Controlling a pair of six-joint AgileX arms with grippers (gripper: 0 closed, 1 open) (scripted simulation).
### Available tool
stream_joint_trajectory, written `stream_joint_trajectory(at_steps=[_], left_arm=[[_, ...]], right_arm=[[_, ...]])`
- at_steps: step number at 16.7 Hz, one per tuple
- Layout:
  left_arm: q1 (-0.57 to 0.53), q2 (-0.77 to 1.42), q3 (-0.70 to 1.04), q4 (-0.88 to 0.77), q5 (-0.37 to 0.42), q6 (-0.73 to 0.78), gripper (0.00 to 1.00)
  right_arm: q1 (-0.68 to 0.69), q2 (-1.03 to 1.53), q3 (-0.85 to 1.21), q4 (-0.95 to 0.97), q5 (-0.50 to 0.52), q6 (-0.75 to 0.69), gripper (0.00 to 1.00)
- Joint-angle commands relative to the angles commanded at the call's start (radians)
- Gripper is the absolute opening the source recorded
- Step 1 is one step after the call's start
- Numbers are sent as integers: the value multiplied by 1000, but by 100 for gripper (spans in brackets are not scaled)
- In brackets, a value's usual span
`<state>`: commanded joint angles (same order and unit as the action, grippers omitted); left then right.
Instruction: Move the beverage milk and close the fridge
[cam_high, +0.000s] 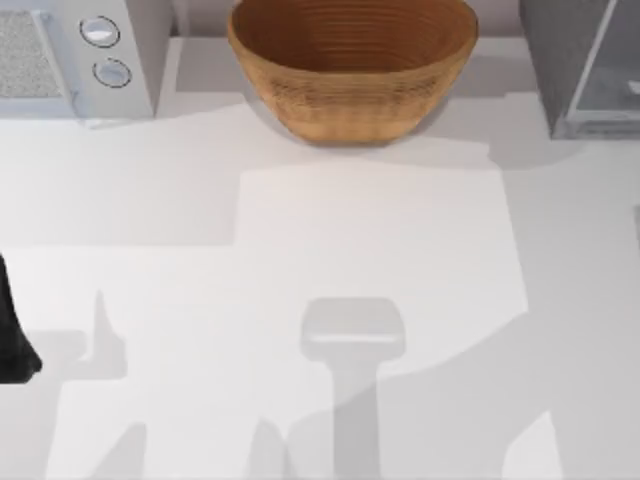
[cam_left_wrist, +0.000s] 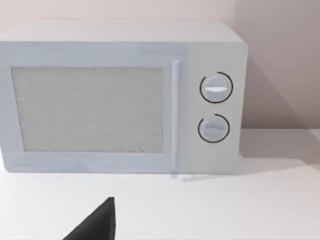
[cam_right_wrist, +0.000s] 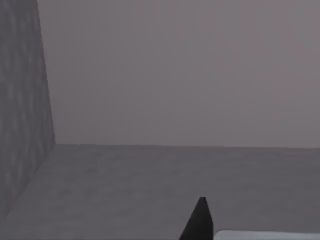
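Observation:
The fridge (cam_high: 560, 60) stands at the table's back right corner, a grey speckled box with a pale translucent door panel (cam_high: 612, 85) on its front. In the right wrist view the fridge's grey speckled wall (cam_right_wrist: 22, 100) rises close by beside a flat grey floor, and a dark tip of my right gripper (cam_right_wrist: 198, 223) pokes into the picture. My left gripper (cam_high: 14, 335) sits low at the table's left edge; its dark tip (cam_left_wrist: 97, 224) points toward the white appliance. The beverage milk is out of view.
A white appliance with two round knobs (cam_high: 100, 50) (cam_left_wrist: 120, 100) stands at the back left. A large wicker basket (cam_high: 352, 62) sits at the back middle. A pale strip (cam_right_wrist: 265, 235) lies next to the right gripper's tip; I cannot tell what it is.

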<state>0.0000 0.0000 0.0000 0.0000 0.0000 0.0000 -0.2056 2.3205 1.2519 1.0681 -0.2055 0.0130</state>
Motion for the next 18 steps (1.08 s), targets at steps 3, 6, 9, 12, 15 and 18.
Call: stream_joint_trajectory(at_steps=[3, 6, 9, 12, 15, 18], left_arm=[[0, 0, 0, 0, 0, 0, 100], [0, 0, 0, 0, 0, 0, 100], [0, 0, 0, 0, 0, 0, 100], [0, 0, 0, 0, 0, 0, 100], [0, 0, 0, 0, 0, 0, 100], [0, 0, 0, 0, 0, 0, 100]], right_arm=[[-3, 2, 2, -1, -1, -1, 0], [-3, 2, 2, -1, -1, -1, 8], [-3, 2, 2, -1, -1, -1, 30], [-3, 2, 2, -1, -1, -1, 53], [-3, 2, 2, -1, -1, -1, 75], [-3, 2, 2, -1, -1, -1, 98]])
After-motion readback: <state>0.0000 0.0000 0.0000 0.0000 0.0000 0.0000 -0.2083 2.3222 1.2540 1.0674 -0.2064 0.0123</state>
